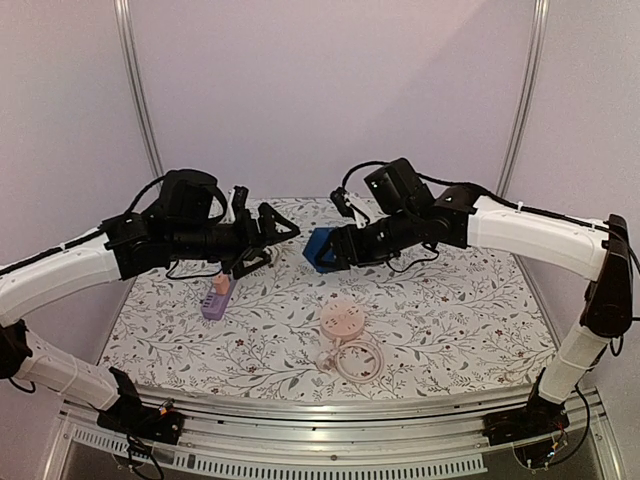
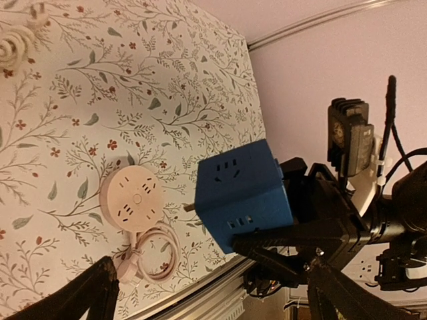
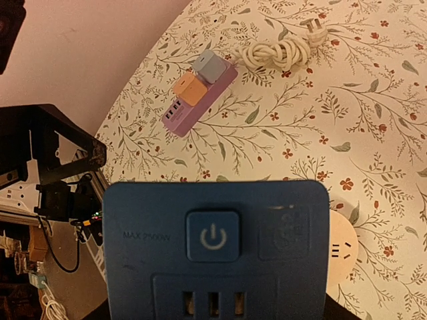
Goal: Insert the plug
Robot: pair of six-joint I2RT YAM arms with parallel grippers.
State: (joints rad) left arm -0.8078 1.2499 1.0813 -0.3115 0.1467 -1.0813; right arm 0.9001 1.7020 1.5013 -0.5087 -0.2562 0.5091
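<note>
A blue cube plug [image 1: 319,249] hangs above the middle of the table with my right gripper [image 1: 338,248] shut on it. In the left wrist view the blue cube [image 2: 243,193] shows a metal prong [image 2: 190,208] on its left face, and black fingers [image 2: 313,200] clamp its right side. In the right wrist view its power-button face [image 3: 217,247] fills the bottom and hides my fingers. My left gripper [image 1: 272,236] stands open just left of the cube, nothing between its fingers [image 2: 93,297]. A pink round socket [image 1: 342,320] with a coiled cord [image 1: 355,358] lies on the table below.
A purple power strip [image 1: 217,297] with small cube chargers [image 3: 200,77] plugged in lies at the left of the floral tablecloth. A bundled white cable with a plug [image 3: 277,53] lies behind it. The table's metal front rail [image 1: 330,420] runs along the near edge.
</note>
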